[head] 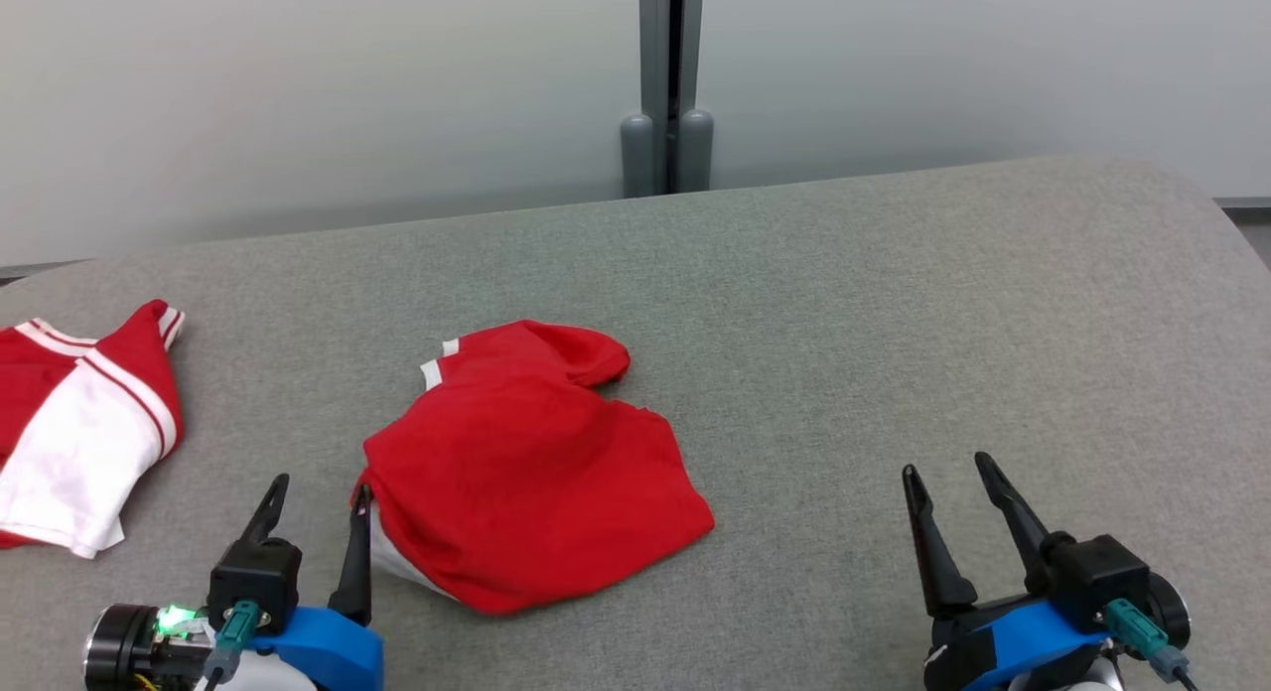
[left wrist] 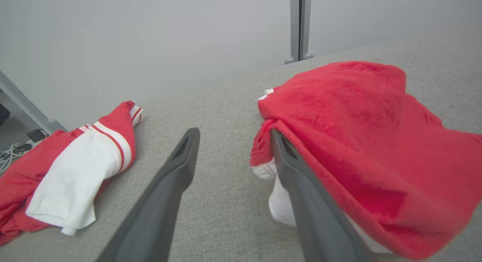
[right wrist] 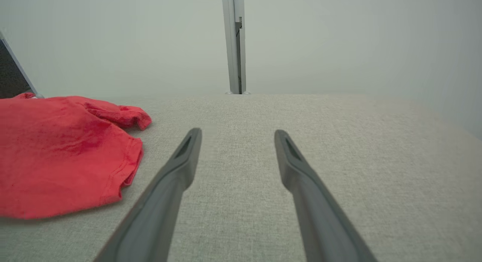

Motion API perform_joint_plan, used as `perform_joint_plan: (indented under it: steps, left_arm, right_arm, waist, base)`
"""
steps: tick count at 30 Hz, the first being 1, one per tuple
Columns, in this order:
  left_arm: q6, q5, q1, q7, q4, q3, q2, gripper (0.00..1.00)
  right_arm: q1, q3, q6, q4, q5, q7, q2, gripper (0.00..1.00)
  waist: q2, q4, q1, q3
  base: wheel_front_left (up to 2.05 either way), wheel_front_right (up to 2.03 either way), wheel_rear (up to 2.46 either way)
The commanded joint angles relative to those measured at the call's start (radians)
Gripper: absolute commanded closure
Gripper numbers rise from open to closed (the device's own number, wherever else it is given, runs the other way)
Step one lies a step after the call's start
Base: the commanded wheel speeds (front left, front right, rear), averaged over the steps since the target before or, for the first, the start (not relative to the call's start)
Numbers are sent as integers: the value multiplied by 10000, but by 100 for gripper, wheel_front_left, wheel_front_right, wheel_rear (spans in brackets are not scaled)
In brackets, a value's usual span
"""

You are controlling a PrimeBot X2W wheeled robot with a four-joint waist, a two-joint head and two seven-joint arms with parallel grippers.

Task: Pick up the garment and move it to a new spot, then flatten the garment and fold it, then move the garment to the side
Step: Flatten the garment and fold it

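While a red T-shirt (head: 526, 463) lies rumpled on the grey table (head: 894, 324), nothing is gripped.
The left gripper (head: 323, 486) is spread open, one finger touching the shirt's near edge; the right gripper (head: 945, 465), also open, well apart. Flattening, folding and setting aside are judged undone.

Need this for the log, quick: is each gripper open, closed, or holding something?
Left gripper: open, one finger touching the garment.
Right gripper: open, holding nothing.
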Motion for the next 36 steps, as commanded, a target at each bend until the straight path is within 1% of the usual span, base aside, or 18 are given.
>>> perform_joint_plan:
  steps: [1,6,9,10,11,14,18,21,24,25,26,27,28,29,30,31,32,36]
  left_arm:
    - [131,157,-42,-181,-183,40,85,0]
    - [317,378,20,-159,-591,-146,70,0]
    - [419,327,89,-411,-872,-108,-93,0]
    - [419,327,89,-411,-872,-108,-93,0]
    - [440,316,105,-478,-936,-103,-150,0]
    - [516,180,122,-666,-1022,-69,-460,0]
    - [548,23,33,-941,-1028,-9,-944,0]
    - [457,-16,-54,-1087,-952,-12,-1204,0]
    - [401,49,-87,-1178,-860,-53,-1344,0]
    - [380,67,-83,-1186,-833,-54,-1366,0]
    - [364,77,-76,-1206,-813,-46,-1388,0]
    - [368,83,-63,-1233,-802,-27,-1413,0]
    - [368,90,-50,-1254,-786,-1,-1428,0]
    - [362,97,-39,-1274,-776,28,-1441,0]
    - [355,101,-31,-1266,-773,54,-1459,0]
    - [349,103,-30,-1279,-775,82,-1475,0]
    - [350,112,-23,-1275,-777,116,-1479,0]
    - [309,173,-7,-1316,-784,201,-1493,0]
  right_arm:
    - [48,160,1,59,-134,-45,-33,0]
    - [-299,902,1,467,-233,-42,-35,0]
    - [-698,1603,1,1271,-408,-39,-31,0]
    - [-698,1603,1,1271,-408,-39,-31,0]
    - [-918,1848,1,1595,-435,-14,-31,0]
    - [-1576,2455,1,2572,-592,193,-38,0]
    - [-2377,2949,1,3931,-712,529,-39,0]
    - [-2817,3100,1,4706,-506,759,-43,0]
    - [-3081,3311,1,5182,-166,788,-40,0]
    - [-3141,3364,1,5294,-63,796,-40,4]
    - [-3198,3423,1,5385,32,787,-40,11]
    - [-3233,3510,1,5465,157,760,-40,22]
    - [-3260,3569,1,5551,308,746,-40,44]
    - [-3301,3640,1,5621,422,746,-40,57]
    - [-3348,3709,1,5683,486,719,-40,65]
    - [-3391,3757,1,5683,509,603,-38,77]
    - [-3419,3752,1,5677,586,504,-38,100]
    - [-3492,3742,1,5375,927,173,-38,100]
  waist:
    - [0,189,1,-39]
    - [0,705,1,-49]
    - [0,1018,1,43]
    - [0,1018,1,43]
    - [0,1129,1,91]
    - [0,1449,1,216]
    - [0,1845,1,359]
    - [0,2063,1,434]
    - [0,2157,1,453]
    - [0,2171,1,452]
    - [0,2175,1,448]
    - [0,2174,1,442]
    - [0,2164,1,439]
    - [0,2149,1,438]
    - [0,2126,1,440]
    - [0,2096,1,445]
    - [0,2055,1,454]
    - [0,1857,1,472]
  base:
    - [0,0,0]
    - [0,0,0]
    - [0,0,0]
    - [0,0,0]
    - [0,0,0]
    - [0,0,0]
    - [0,0,0]
    - [0,0,0]
    - [0,0,0]
    - [0,0,0]
    - [0,0,0]
    - [0,0,0]
    - [0,0,0]
    - [0,0,0]
    - [0,0,0]
    - [0,0,0]
    - [0,0,0]
    - [0,0,0]
